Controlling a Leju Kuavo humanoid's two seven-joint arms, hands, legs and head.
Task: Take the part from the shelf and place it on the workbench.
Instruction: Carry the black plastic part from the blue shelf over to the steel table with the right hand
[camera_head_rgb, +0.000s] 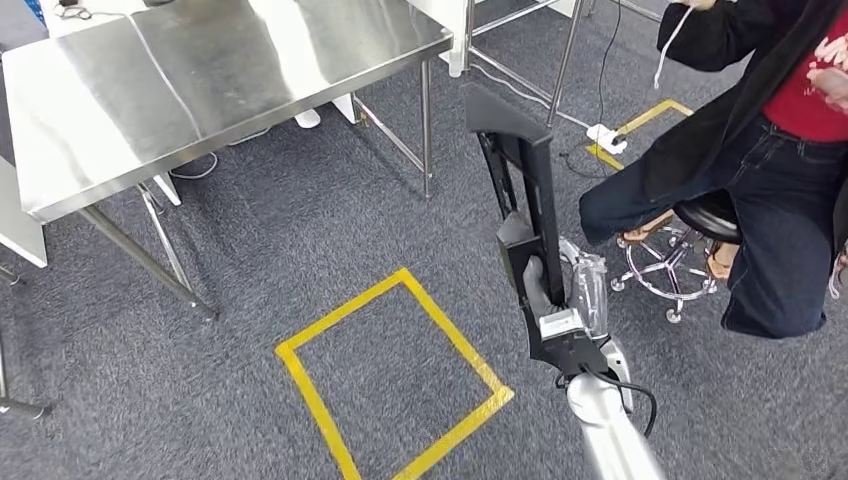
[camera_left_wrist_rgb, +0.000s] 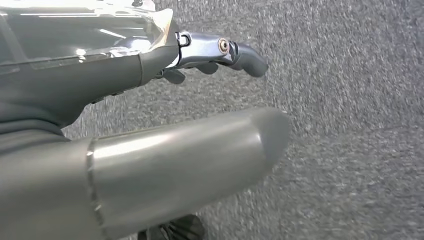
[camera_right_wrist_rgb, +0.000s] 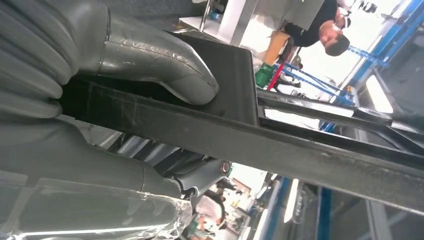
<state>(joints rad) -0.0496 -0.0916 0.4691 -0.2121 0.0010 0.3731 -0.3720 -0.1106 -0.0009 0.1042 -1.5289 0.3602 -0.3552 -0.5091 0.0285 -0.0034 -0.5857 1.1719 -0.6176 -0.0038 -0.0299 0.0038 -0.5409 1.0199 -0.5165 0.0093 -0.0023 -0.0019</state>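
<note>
The part (camera_head_rgb: 525, 190) is a long black piece, made of flat bars joined into a narrow frame with a wider plate at the far end. It looks stiff and hard, so I think it will not bend or be hurt by a firm grip. Because it is long and held at one end, I judge that the far end will pull down and may swing when the arm moves. The surface seems smooth, so it could slip or turn between the fingers. A hold nearer to the middle would be more steady, I believe.

The right hand (camera_head_rgb: 548, 300) grips the part at its near end. In the right wrist view the thick thumb (camera_right_wrist_rgb: 165, 65) presses on the flat plate (camera_right_wrist_rgb: 227, 75) and the darker fingers (camera_right_wrist_rgb: 165, 162) close under the bar. The part sticks out forward from the hand, over the grey carpet (camera_head_rgb: 300, 230), to the right of a yellow tape square (camera_head_rgb: 395, 375). It is not yet on the steel workbench (camera_head_rgb: 200, 90), which stands well apart, ahead and to the left.

The left hand (camera_left_wrist_rgb: 150, 125) hangs over the carpet and holds nothing, with its fingers (camera_left_wrist_rgb: 220, 50) apart from the thumb.

A person (camera_head_rgb: 760, 170) sits on a stool (camera_head_rgb: 690, 250) at the right, near the part
</note>
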